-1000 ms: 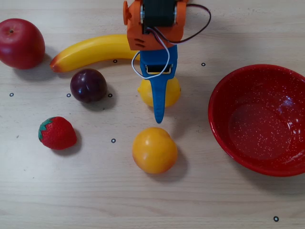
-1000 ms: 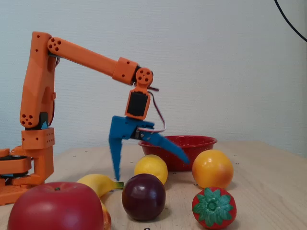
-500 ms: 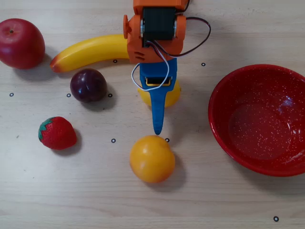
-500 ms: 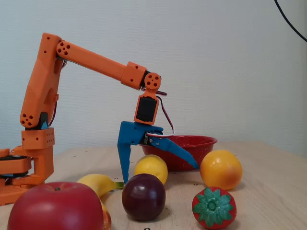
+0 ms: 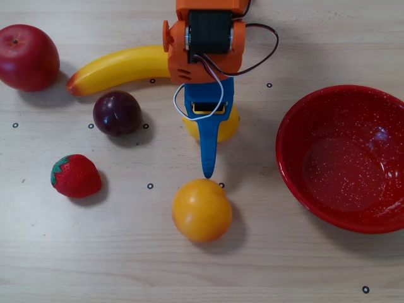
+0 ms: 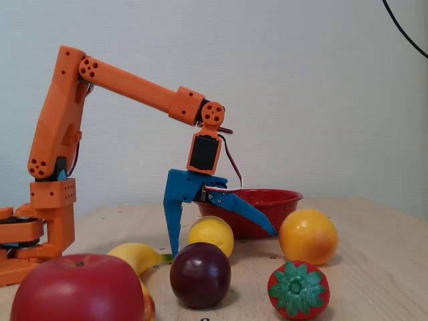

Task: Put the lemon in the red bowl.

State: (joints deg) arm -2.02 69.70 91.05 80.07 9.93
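Blue gripper (image 6: 217, 237) stands wide open, straddling the lemon (image 6: 210, 235) in the fixed view; one finger points down at the lemon's left, the other slants out to its right toward the orange (image 6: 307, 236); whether either finger touches the lemon is hard to tell. Seen from overhead, the lemon (image 5: 231, 124) lies mostly hidden under the gripper; the red bowl (image 5: 344, 158) sits empty, well apart at the right; banana (image 5: 117, 66) and plum (image 5: 117, 113) lie at the left.
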